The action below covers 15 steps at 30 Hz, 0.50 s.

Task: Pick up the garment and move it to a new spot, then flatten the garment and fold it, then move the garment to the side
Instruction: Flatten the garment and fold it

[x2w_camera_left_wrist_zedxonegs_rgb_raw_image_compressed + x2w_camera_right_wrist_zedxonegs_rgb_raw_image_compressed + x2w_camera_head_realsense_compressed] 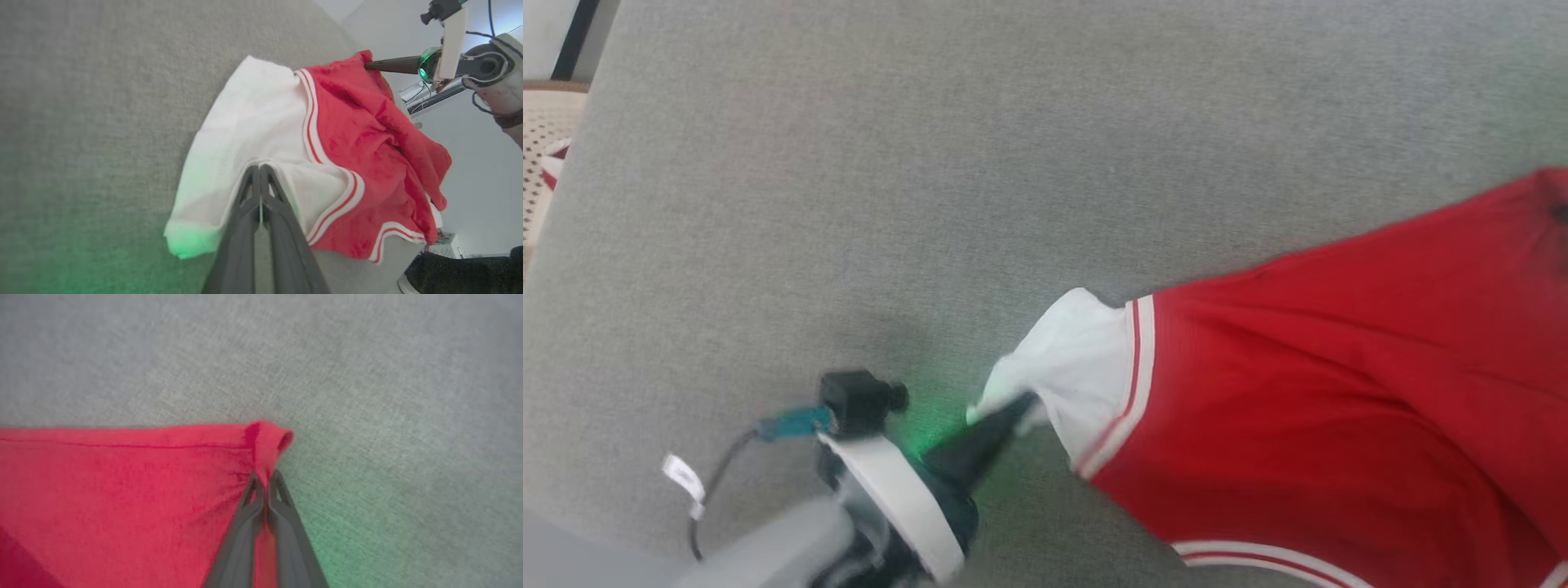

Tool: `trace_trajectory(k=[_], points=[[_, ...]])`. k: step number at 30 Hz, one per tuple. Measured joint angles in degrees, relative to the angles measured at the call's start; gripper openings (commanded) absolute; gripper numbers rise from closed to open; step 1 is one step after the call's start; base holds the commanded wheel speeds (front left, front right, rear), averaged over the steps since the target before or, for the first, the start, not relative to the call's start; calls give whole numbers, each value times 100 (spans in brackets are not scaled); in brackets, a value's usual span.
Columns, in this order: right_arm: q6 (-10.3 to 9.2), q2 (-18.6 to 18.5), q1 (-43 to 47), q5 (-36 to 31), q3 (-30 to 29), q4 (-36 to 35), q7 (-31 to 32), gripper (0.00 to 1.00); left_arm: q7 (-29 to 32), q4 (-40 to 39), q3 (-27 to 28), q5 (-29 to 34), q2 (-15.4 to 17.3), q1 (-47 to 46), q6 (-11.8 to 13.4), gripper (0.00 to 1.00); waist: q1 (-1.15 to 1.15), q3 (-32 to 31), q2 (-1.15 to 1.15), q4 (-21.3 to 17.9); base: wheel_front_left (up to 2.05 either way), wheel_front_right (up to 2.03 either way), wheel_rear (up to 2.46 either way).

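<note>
The garment [1339,392], a red shirt with white sleeves and white-striped trim, lies stretched across the grey surface at the right of the head view. My left gripper [1017,404] is shut on the edge of its white sleeve [1078,359]; the left wrist view shows the fingers [261,192] pinched together on that white cloth [245,122]. My right gripper [265,479] is shut on a bunched red corner of the garment [267,443], and the left wrist view shows it [367,64] gripping the far red edge [359,94].
A grey fabric surface [890,163] spreads around the garment, with open room to the left and behind. A perforated pale object [543,147] stands beyond the surface's left edge. In the left wrist view a dark-trousered leg with a light shoe [421,273] is at the lower right.
</note>
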Motion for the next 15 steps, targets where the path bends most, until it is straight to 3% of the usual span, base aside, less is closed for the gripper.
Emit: trace_trajectory(k=[8, 15], points=[[-1, 248, -673, 198, -550, 521, -1027, 0, 2, 207, 660, 581, -40, -829, 0, 0, 0, -85, 0, -283, 0, 0, 0], [-2, 821, -1840, 181, -1296, 1340, -1650, 0, 169, 1162, 1023, 94, -247, -2702, 0, 0, 0, 75, 0, -625, 0, 0, 0]])
